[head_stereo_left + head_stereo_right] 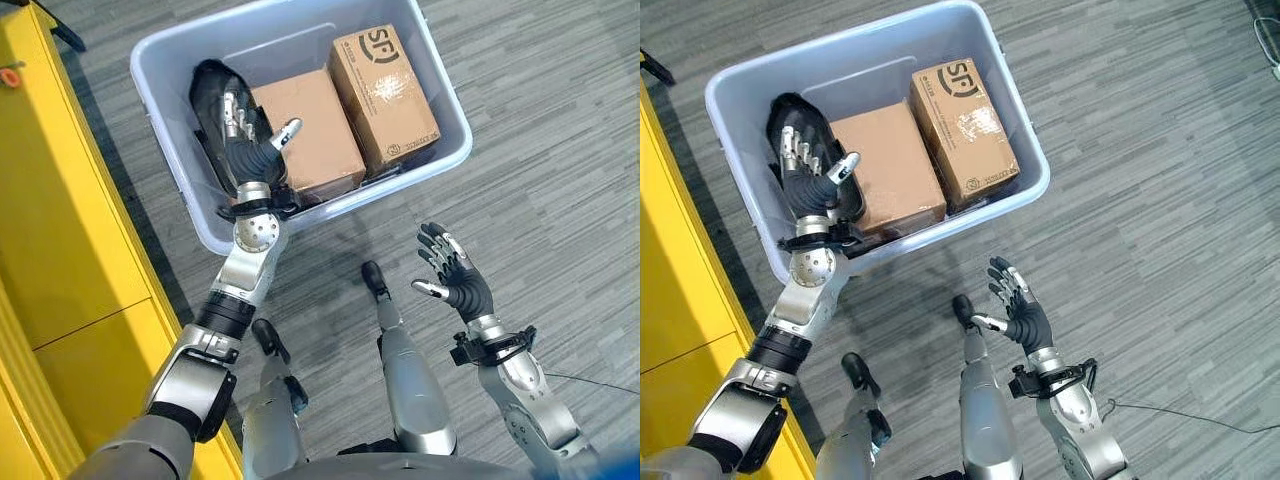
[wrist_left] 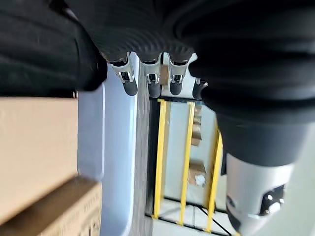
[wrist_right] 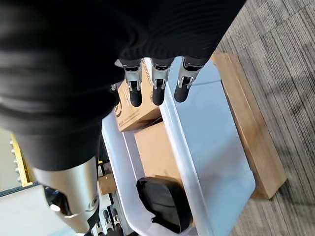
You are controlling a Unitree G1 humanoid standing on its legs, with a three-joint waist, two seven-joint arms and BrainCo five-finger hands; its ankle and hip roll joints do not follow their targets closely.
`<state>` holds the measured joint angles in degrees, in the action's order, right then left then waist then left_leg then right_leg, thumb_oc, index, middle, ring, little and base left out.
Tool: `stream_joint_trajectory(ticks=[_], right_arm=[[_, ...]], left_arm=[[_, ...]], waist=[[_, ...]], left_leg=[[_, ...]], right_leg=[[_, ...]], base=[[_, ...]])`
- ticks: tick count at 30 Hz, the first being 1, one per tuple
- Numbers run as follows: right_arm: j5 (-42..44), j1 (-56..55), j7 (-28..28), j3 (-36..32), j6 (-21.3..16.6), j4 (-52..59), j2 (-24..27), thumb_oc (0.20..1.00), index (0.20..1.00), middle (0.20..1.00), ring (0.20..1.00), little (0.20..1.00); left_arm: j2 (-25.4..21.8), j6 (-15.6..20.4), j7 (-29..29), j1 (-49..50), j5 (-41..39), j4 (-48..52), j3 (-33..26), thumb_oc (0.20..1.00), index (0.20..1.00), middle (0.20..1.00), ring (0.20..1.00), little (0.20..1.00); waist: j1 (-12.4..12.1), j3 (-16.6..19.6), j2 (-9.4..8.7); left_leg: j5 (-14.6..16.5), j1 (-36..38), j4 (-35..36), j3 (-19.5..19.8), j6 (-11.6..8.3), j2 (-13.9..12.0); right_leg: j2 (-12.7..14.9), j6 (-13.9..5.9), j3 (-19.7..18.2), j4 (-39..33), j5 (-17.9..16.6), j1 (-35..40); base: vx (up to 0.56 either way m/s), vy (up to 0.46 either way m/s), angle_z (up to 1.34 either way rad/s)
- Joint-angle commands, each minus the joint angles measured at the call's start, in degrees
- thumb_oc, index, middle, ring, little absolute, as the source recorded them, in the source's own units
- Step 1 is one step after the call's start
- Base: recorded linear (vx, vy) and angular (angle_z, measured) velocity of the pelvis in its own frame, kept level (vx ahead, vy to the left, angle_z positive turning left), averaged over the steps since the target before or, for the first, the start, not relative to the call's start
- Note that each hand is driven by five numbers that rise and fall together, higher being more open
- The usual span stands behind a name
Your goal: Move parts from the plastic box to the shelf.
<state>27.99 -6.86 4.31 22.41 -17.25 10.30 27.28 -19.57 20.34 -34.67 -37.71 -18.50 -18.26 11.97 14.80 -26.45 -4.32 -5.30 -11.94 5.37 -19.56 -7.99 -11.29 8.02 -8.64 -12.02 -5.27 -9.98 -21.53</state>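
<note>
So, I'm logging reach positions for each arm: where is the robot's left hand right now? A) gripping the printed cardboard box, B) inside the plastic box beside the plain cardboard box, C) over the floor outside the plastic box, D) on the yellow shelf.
B: the left hand reaches inside the plastic box, fingers open, beside the plain cardboard box and over a black part; the right hand hangs open above the floor.

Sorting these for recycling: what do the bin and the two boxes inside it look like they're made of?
The bin looks like moulded plastic: pale blue-grey, smooth, slightly glossy walls with rounded corners. The plain box and the printed box look like matte brown cardboard; the printed one carries shiny tape.
</note>
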Motion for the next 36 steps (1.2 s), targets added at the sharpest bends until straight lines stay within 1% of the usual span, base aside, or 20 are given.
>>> stream_joint_trajectory(ticks=[1,2,6,11,24,32,36], right_arm=[[1.35,0.06,-0.14,-1.97,-4.22,2.86,0.63,1.0,1.0,1.0,1.0,1.0],[1.36,0.07,-0.14,-1.97,-4.23,2.85,0.62,1.0,1.0,1.0,1.0,1.0],[2.04,0.09,-0.33,-0.89,-4.77,3.33,0.92,1.0,1.0,1.0,1.0,1.0],[2.92,-0.54,-1.05,-0.56,-5.1,3.75,1.28,1.0,1.0,1.0,1.0,1.0],[2.89,-1.64,-1.21,-0.56,-5.3,4.6,2.24,1.0,1.0,1.0,1.0,1.0],[2.79,-1.51,-1.28,-0.68,-5.4,4.79,2.58,1.0,1.0,1.0,1.0,1.0],[3.09,-1.44,-1.32,-0.71,-5.36,5.05,2.78,1.0,1.0,1.0,1.0,1.0]], left_arm=[[-3.99,1.5,-3.82,-7.33,5.28,-4.27,-0.89,1.0,1.0,1.0,1.0,1.0],[-3.99,1.5,-3.84,-7.34,5.29,-4.28,-0.88,1.0,1.0,1.0,1.0,1.0],[-5.01,-0.63,-9.42,-9.72,10.69,-5.69,-1.62,1.0,1.0,1.0,1.0,1.0],[-5.93,-1.87,-11.12,-10.39,14.58,-5.86,-1.42,1.0,1.0,1.0,1.0,1.0],[-6.22,-3.18,-14.15,-11.38,16.38,-7.13,-2.35,1.0,1.0,1.0,1.0,1.0],[-6.41,-3.59,-15.55,-9.69,18.13,-4.41,-4.16,1.0,1.0,1.0,1.0,1.0],[-6.73,-3.82,-15.46,-10.06,17.63,-5.68,-4.05,1.0,1.0,1.0,1.0,1.0]], waist=[[-0.13,1.2,-1.95],[-0.12,1.2,-1.95],[-0.5,0.66,-4.18],[-0.75,0.29,-5.12],[-1.14,-0.65,-6.2],[-1.68,-0.98,-6.19],[-1.81,-1.01,-6.37]], left_leg=[[-2.55,0.26,-0.97,3.35,-2.34,-4.43],[-2.55,0.24,-0.97,3.37,-2.34,-4.43],[-2.7,-1.63,-1.26,4.34,-2.28,-4.67],[-2.64,-2.24,-1.32,4.97,-2.24,-4.73],[-2.64,-3.55,-1.45,5.72,-2.34,-4.71],[-2.74,-4.18,-1.48,6.3,-2.34,-4.71],[-2.73,-4.56,-1.44,6.61,-2.37,-4.74]], right_leg=[[3.53,-4.16,1.02,6.11,2.84,-0.25],[3.53,-4.16,1.03,6.11,2.84,-0.26],[3.16,-4.15,1.9,5.61,2.47,-0.88],[3.15,-4.06,2.65,5.45,2.52,-0.91],[3.19,-4.06,3.48,4.75,2.32,-1.11],[3.19,-3.98,4.18,4.71,2.46,-1.08],[3.17,-3.94,4.34,4.66,2.48,-1.24]], base=[[0.0,-0.023,0.13],[-0.01,-0.028,0.21],[-0.01,-0.038,0.11],[0.0,-0.008,0.0],[-0.01,0.0,0.03],[0.0,0.001,0.02],[0.0,-0.001,0.03]])
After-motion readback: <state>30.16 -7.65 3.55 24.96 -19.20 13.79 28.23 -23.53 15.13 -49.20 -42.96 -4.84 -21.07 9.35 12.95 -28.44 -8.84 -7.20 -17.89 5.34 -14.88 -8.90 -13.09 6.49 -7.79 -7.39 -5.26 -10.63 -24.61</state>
